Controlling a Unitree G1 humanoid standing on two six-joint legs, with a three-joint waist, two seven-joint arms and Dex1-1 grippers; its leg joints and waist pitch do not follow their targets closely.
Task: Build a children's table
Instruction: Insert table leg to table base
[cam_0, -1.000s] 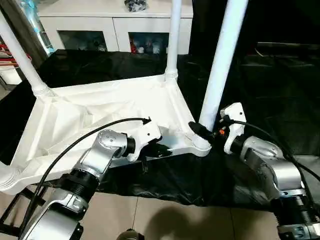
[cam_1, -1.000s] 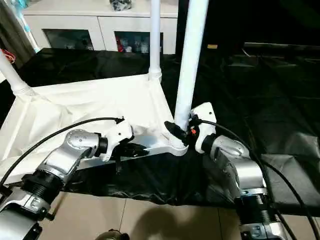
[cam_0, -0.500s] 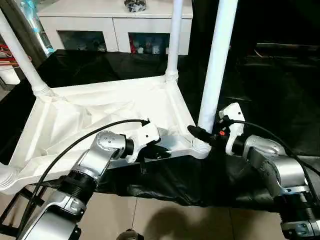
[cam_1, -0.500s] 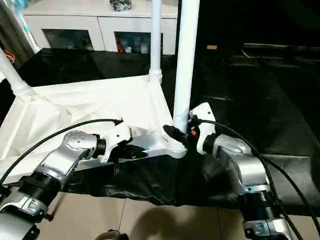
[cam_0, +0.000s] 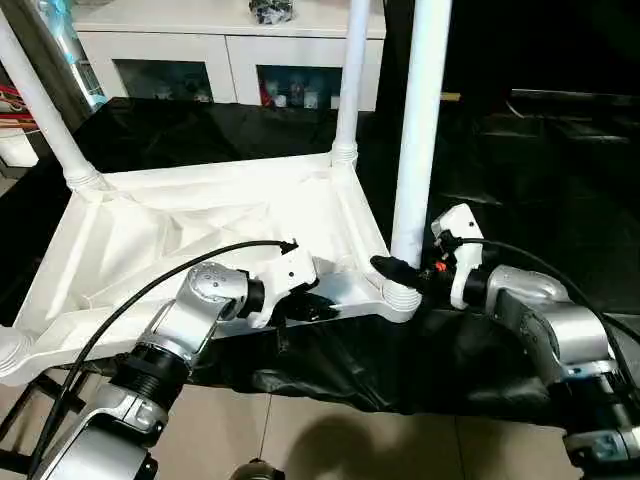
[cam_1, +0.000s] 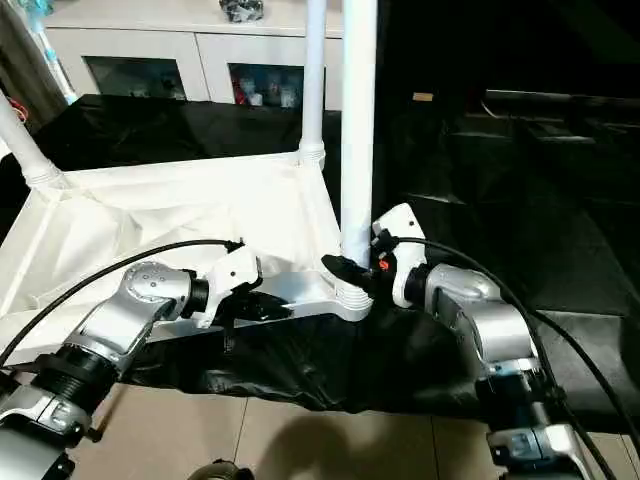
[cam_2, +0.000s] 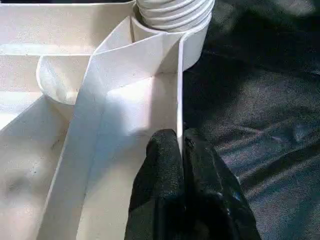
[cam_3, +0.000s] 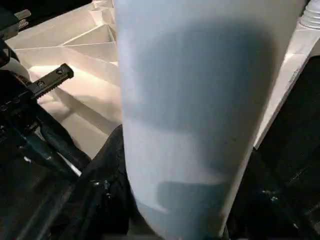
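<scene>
The near-right leg (cam_0: 417, 120), held low on its shaft by the right end effector (cam_0: 400, 268), has been brought from a lean toward the right to a nearly upright stance over the corner socket (cam_0: 400, 296) of the tabletop (cam_0: 210, 240). The right end effector has been drawn slightly inward with it. The tabletop's near edge, pinched by the left end effector (cam_2: 181, 165), has been held in place.

A black-draped worktop (cam_0: 520, 170) carries the upturned white tabletop (cam_0: 180, 240) (ribbed underside showing), whose near rim lies between the left hand (cam_0: 310, 308) and right hand (cam_0: 395, 270).
</scene>
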